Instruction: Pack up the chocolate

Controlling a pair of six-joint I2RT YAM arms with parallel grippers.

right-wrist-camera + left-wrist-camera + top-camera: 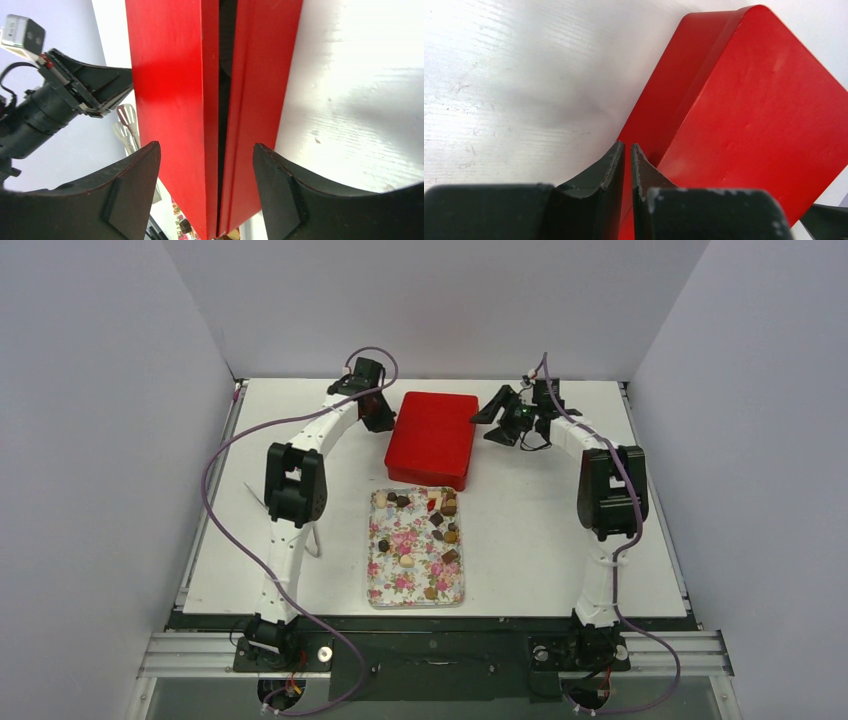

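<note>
The red box (pixel 754 120) has a smooth, slightly glossy skin with faint pale scuffs. The white bench (pixel 499 90) looks matt, finely lined and lightly scratched. The right tool (pixel 206 146) is matt black plastic, faintly ridged. The tray (pixel 380 585) carries a printed floral surface.

Lab robot cell, white panel walls (pixel 430 300).

plain pale walls (pixel 100 390) enclose a white table (pixel 520 540).

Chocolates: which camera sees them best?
The top external view: the chocolates lie spread over the floral tray. The left wrist view shows none, only the red box. The right wrist view catches a tiny glimpse at its bottom edge.
</note>
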